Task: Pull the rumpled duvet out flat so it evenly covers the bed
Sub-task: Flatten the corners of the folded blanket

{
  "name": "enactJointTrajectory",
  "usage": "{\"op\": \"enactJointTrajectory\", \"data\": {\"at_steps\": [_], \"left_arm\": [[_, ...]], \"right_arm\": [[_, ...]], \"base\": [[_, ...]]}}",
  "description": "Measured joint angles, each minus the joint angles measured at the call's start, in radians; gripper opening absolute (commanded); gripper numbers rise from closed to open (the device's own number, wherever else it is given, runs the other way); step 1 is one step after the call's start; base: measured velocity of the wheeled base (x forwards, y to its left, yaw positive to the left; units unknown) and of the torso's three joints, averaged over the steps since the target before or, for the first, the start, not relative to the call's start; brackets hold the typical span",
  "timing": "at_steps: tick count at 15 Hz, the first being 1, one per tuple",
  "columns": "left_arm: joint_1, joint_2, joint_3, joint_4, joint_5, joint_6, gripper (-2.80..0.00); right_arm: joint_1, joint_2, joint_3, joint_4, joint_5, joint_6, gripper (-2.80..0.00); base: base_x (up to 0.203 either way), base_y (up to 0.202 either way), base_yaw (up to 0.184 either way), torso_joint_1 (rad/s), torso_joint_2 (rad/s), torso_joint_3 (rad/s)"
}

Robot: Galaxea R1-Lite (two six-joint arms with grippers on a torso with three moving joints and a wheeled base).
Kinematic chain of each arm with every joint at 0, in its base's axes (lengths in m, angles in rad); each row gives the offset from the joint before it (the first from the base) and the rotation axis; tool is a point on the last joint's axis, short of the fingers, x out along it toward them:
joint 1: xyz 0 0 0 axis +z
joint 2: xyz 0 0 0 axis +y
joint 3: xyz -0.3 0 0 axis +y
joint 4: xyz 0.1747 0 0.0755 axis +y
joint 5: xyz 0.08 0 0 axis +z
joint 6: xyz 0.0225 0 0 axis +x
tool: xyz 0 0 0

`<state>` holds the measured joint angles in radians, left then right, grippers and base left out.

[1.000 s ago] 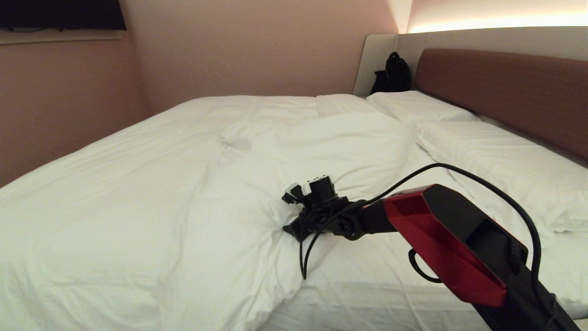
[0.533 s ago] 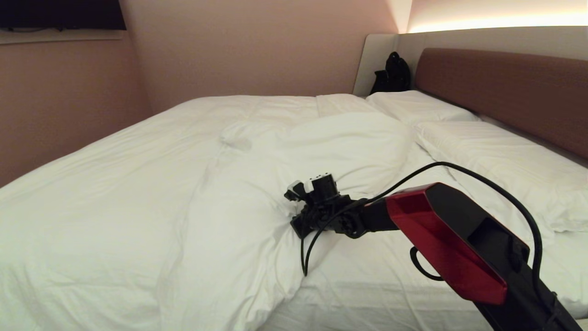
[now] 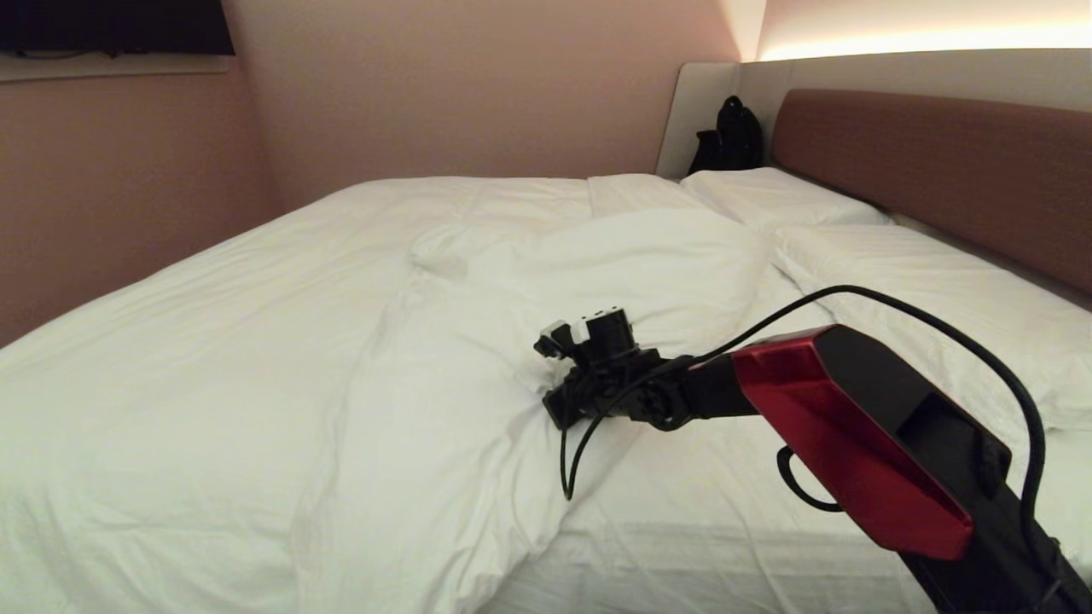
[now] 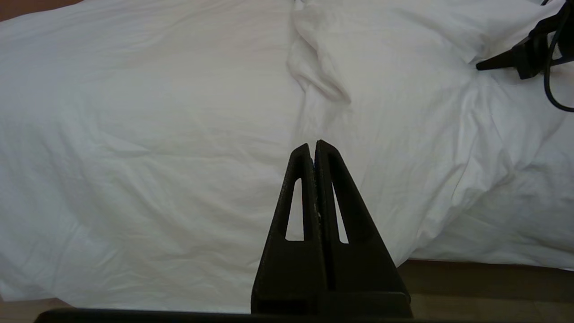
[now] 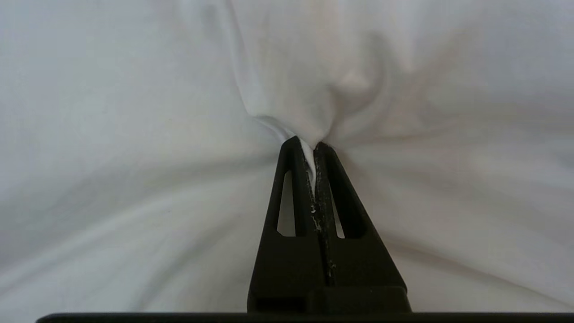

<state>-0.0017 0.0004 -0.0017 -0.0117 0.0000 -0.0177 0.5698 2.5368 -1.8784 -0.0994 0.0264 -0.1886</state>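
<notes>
- Here, duvet [image 3: 256,358] spread over the bed [image 3: 725,529], bunched into a puffy fold near centre, edge turned back toward 5 o'clock to bare the sheet [image 3: 699,546].
- Right claw [image 5: 312,150] clamped tight on a pinch of duvet, cloth gathered into a peak between the tips; in the head view, right claw [image 3: 554,414] low on the fold's edge, just below picture centre.
- Red and black right arm [image 3: 853,435] reaching in from 4 o'clock, black cable [image 3: 896,307] looping over it.
- Left claw [image 4: 312,146] closed on nothing, apparently clear of the duvet near the bedside.
- Two pillows [image 3: 921,290] at 2 o'clock against the reddish-brown headboard [image 3: 938,170].
- Dark bag [image 3: 729,136] at 1 o'clock, probably in the corner beyond the pillows.
</notes>
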Motion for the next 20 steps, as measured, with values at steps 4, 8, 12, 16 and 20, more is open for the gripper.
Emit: {"op": "enactJointTrajectory", "data": {"at_steps": [4, 8, 12, 16, 20], "left_arm": [[0.000, 0.000, 0.000, 0.000, 0.000, 0.000, -2.80], [0.000, 0.000, 0.000, 0.000, 0.000, 0.000, -2.80], [0.000, 0.000, 0.000, 0.000, 0.000, 0.000, -2.80], [0.000, 0.000, 0.000, 0.000, 0.000, 0.000, -2.80], [0.000, 0.000, 0.000, 0.000, 0.000, 0.000, -2.80]], "right_arm": [[-0.004, -0.092, 0.107, -0.003, 0.001, 0.014, -2.80], [-0.015, -0.201, 0.207, 0.000, 0.005, 0.036, -2.80], [-0.031, -0.312, 0.325, -0.003, 0.017, 0.039, -2.80], [-0.045, -0.433, 0.469, -0.007, 0.032, 0.039, -2.80], [-0.064, -0.539, 0.637, -0.029, 0.060, 0.038, -2.80]], "base": [[0.000, 0.000, 0.000, 0.000, 0.00, 0.000], [0.000, 0.000, 0.000, 0.000, 0.00, 0.000], [0.000, 0.000, 0.000, 0.000, 0.00, 0.000], [0.000, 0.000, 0.000, 0.000, 0.00, 0.000], [0.000, 0.000, 0.000, 0.000, 0.00, 0.000]]}}
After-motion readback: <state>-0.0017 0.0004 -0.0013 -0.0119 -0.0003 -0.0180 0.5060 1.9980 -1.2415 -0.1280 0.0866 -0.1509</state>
